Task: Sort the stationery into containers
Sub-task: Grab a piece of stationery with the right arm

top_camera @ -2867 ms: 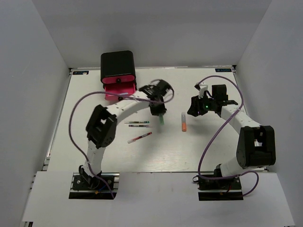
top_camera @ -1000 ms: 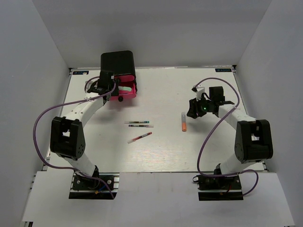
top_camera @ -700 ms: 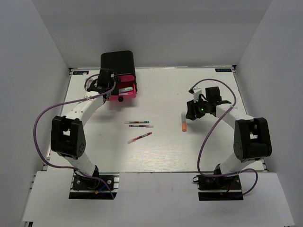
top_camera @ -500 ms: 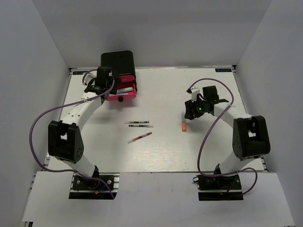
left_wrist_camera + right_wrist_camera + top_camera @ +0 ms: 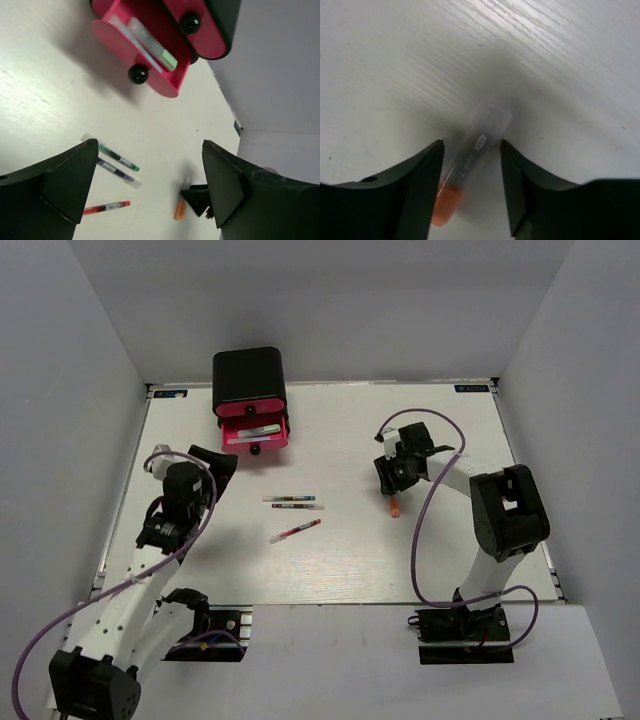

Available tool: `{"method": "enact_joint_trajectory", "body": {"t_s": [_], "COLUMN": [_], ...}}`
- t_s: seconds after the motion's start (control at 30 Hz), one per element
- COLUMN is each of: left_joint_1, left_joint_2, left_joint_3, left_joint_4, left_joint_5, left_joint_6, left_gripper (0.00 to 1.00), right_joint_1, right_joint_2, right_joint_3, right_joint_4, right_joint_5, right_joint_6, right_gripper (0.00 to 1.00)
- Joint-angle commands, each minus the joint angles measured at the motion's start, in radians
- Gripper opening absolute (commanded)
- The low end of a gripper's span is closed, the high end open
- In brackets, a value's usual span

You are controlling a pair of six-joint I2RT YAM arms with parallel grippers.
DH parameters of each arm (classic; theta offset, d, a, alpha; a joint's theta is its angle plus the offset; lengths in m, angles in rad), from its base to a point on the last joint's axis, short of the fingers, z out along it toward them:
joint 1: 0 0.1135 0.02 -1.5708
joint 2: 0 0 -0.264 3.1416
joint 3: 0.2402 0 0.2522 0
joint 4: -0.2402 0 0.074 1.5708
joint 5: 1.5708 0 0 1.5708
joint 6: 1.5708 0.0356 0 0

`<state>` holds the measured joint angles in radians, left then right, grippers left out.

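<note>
The black cabinet (image 5: 249, 375) stands at the back left with one pink drawer (image 5: 256, 436) pulled out; a green marker (image 5: 154, 46) and a pale item lie in that drawer (image 5: 172, 85). My left gripper (image 5: 200, 458) hangs open and empty, well in front of the drawer. A green pen, a purple pen and a red pen (image 5: 295, 531) lie mid-table; the left wrist view has them as a green pen, a purple pen and a red pen (image 5: 106, 207). The orange marker (image 5: 462, 170) lies flat between the fingers of my right gripper (image 5: 471, 145), which is open around it with a small gap; from above the right gripper (image 5: 393, 475) covers most of the orange marker (image 5: 396, 508).
The upper drawer (image 5: 200, 35) with its black knob is closed. Grey walls ring the white table (image 5: 340, 560) at the back and both sides. Purple cables loop off both arms.
My left arm has pulled back from the drawer toward the near left and its jaws have opened wide. My right gripper has moved left and down over the orange marker, jaws narrowing.
</note>
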<state>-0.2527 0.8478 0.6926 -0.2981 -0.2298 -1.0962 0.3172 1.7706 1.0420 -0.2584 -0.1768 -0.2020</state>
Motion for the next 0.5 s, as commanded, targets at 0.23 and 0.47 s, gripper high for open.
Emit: {"method": "enact_joint_trajectory", "body": {"t_s": [0.23,0.47], "left_joint_1": [-0.002,-0.002], "left_joint_2": [-0.102,-0.032], "left_joint_3": [-0.199,-0.242], "left_joint_4": [-0.036,0.028], "left_joint_5": [0.027,0.084], "left_joint_6": [-0.041,-0.050], "left_gripper": [0.94,0.94], "right_joint_1": [0.052,0.097], "right_joint_2": [-0.010,0.009], "right_joint_3": [0.094,0.358], "right_joint_4": [-0.068,-0.035], "right_joint_5": [-0.207,-0.597], "right_joint_6": [-0.271,-0.569], "right_gripper": [0.11,0.09]}}
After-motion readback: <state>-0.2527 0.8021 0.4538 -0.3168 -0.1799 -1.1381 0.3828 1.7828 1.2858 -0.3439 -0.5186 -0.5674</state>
